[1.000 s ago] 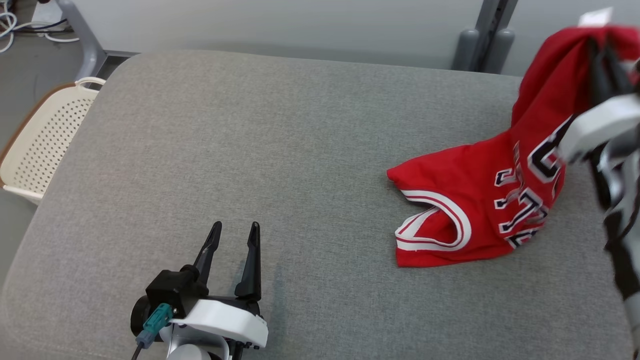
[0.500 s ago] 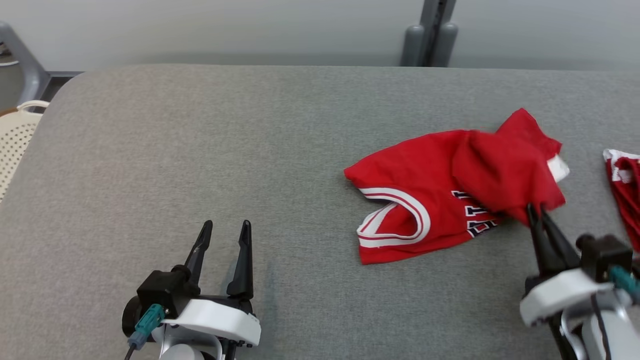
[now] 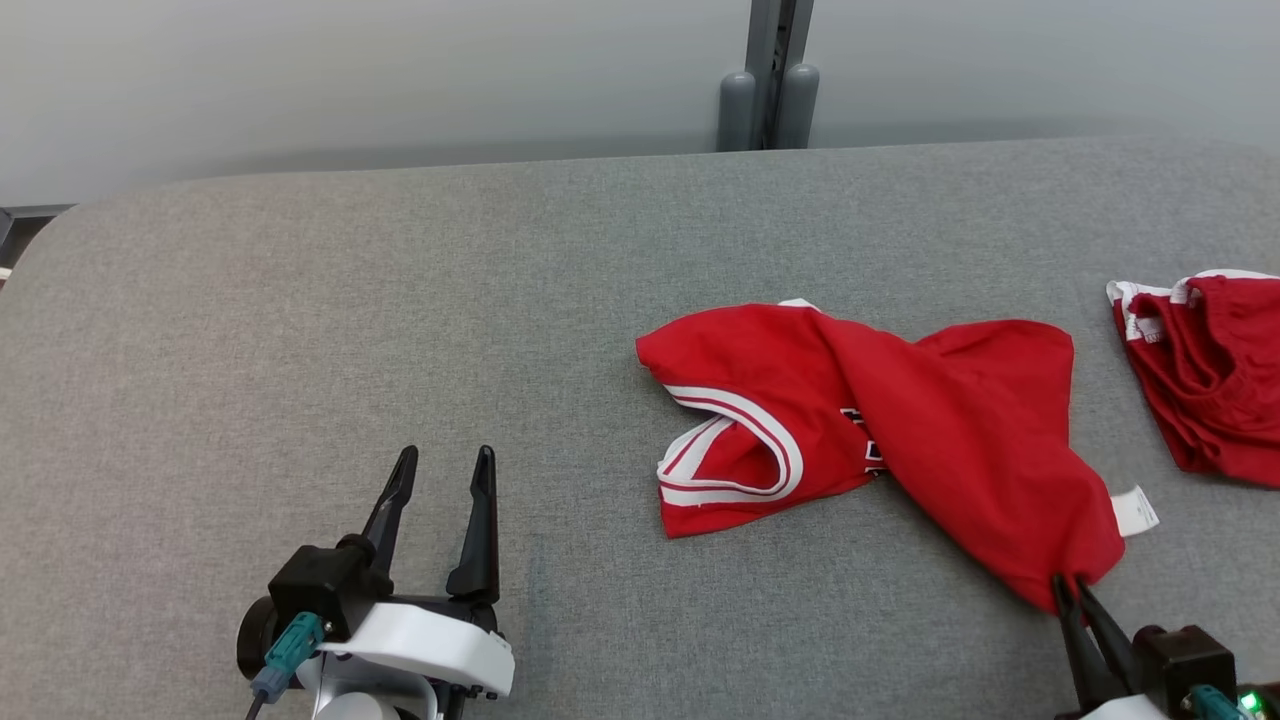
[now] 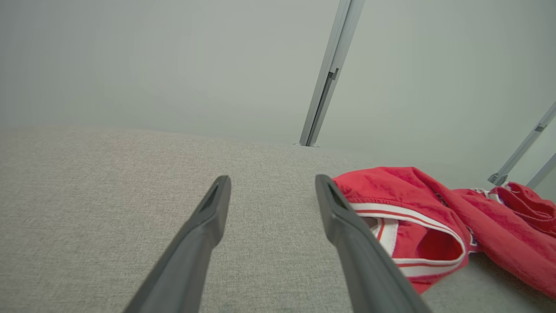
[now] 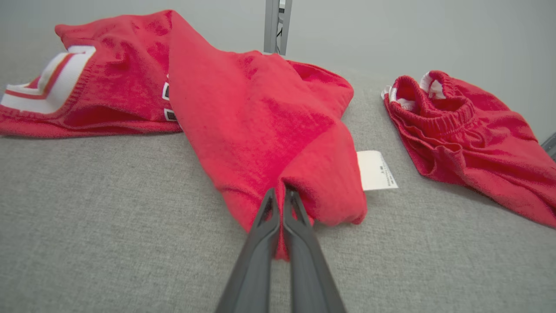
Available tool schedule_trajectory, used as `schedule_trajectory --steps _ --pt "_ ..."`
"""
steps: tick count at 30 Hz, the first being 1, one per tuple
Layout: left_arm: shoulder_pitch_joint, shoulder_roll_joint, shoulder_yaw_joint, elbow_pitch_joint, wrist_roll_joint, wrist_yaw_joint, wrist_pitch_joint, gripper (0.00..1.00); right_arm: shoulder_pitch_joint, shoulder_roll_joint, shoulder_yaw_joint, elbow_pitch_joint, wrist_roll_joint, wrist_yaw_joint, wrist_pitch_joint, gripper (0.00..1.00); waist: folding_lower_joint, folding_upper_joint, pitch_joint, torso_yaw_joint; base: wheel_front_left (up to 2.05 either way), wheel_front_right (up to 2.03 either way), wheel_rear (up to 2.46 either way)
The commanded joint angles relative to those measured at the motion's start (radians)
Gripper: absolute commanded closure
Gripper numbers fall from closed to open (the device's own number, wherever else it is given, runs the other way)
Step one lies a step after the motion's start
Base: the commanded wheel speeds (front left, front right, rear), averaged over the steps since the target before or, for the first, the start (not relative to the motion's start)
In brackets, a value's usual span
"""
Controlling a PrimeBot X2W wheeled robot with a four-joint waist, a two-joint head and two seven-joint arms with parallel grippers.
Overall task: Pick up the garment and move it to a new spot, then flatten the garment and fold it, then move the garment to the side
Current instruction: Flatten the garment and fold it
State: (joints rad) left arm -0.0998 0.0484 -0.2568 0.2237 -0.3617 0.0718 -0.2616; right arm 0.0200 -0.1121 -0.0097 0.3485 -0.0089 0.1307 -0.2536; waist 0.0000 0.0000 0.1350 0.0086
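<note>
The garment is a red jersey with white-and-red trimmed openings, lying crumpled on the grey padded table. Its near corner is pulled toward the table's front right, where my right gripper is shut on the fabric. In the right wrist view the two fingers pinch the red cloth of the garment at the right gripper, with a white label beside it. My left gripper stands open at the front left, apart from the jersey; in the left wrist view the garment lies right of the left gripper.
A second red piece, shorts with an elastic waist, lies at the table's right edge, also in the right wrist view as red shorts. A grey post stands behind the table against a pale wall.
The head camera has swung right and the basket has left the picture. My right gripper has come down from high and dragged the jersey's corner toward the front right, laying the cloth out.
</note>
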Motion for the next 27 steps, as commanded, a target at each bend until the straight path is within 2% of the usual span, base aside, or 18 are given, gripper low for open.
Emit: schedule_trajectory --steps 1,5,7,9,13,17,23,27 --pt "0.006 0.005 0.004 0.003 0.004 -0.002 -0.005 0.00 0.013 0.002 -0.001 0.015 -0.001 0.000 0.010 0.00 0.0000 0.0000 -0.006 -0.004 0.00 0.00 0.00" --pt "0.006 0.004 0.001 0.006 0.003 -0.003 -0.005 0.00 0.021 0.005 0.032 0.012 0.082 0.000 0.016 0.00 0.0000 0.0000 -0.012 -0.004 0.00 0.00 0.00" --pt "0.007 0.005 0.000 0.007 0.002 -0.004 -0.005 0.00 0.023 -0.031 0.095 -0.015 0.124 0.000 0.026 0.00 0.0000 0.0000 -0.015 0.001 0.00 0.00 0.00" --pt "0.007 0.004 -0.001 0.008 0.000 -0.004 -0.005 0.00 0.024 -0.044 0.117 -0.037 0.157 0.000 0.032 0.00 0.0000 0.0000 -0.016 0.005 0.00 0.00 0.00" --pt "0.008 0.005 -0.006 0.006 -0.008 0.002 -0.005 0.00 0.002 -0.107 0.175 -0.162 0.259 0.000 0.081 0.00 0.0000 0.0000 -0.021 0.026 0.00 0.00 0.00" --pt "0.006 0.005 -0.017 0.005 -0.019 0.005 -0.005 0.00 -0.022 -0.166 0.155 -0.269 0.278 0.000 0.171 0.00 0.0000 0.0000 -0.029 0.065 0.00 0.00 0.00" --pt "0.009 0.005 -0.022 0.002 -0.029 0.012 -0.005 0.00 -0.067 -0.184 0.062 -0.392 0.272 0.000 0.290 0.00 0.0000 0.0000 -0.034 0.124 0.00 0.00 0.00" --pt "0.006 0.004 -0.031 0.007 -0.026 0.003 -0.005 0.00 -0.142 -0.224 0.094 -0.372 0.259 0.000 0.395 0.00 0.0000 0.0000 -0.030 0.149 0.00 0.00 0.00"
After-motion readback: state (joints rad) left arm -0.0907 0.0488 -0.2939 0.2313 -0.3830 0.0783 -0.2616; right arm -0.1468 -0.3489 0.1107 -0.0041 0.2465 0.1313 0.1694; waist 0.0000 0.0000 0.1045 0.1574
